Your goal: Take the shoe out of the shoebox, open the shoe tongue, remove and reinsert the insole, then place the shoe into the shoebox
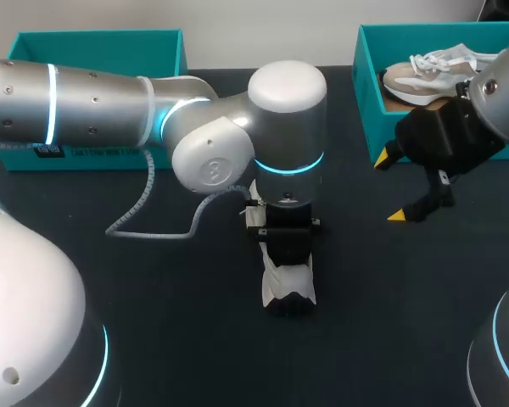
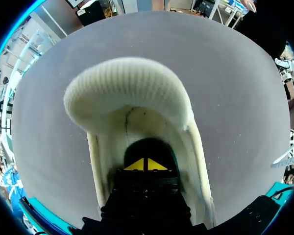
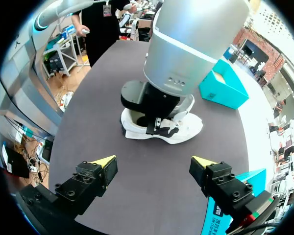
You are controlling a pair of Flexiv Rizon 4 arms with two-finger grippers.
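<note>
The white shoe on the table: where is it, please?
The white shoe lies at the head view's middle, beneath the left gripper, whose tips reach into its opening.

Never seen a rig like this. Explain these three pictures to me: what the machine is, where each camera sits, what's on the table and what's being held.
This is a robot with two silver arms at a dark table. Each arm ends in a gripper, a two-fingered pincer with yellow tips. The head view looks down from above and behind the robot. The other two pictures come from cameras on the wrists, looking out along the fingers. On the table sits a white shoe. The left gripper reaches down into its opening with the tips pressed together; whether they pinch anything I cannot tell. The right gripper hangs open and empty near a teal shoebox with a second shoe inside. Another teal box stands at the far left.
</note>
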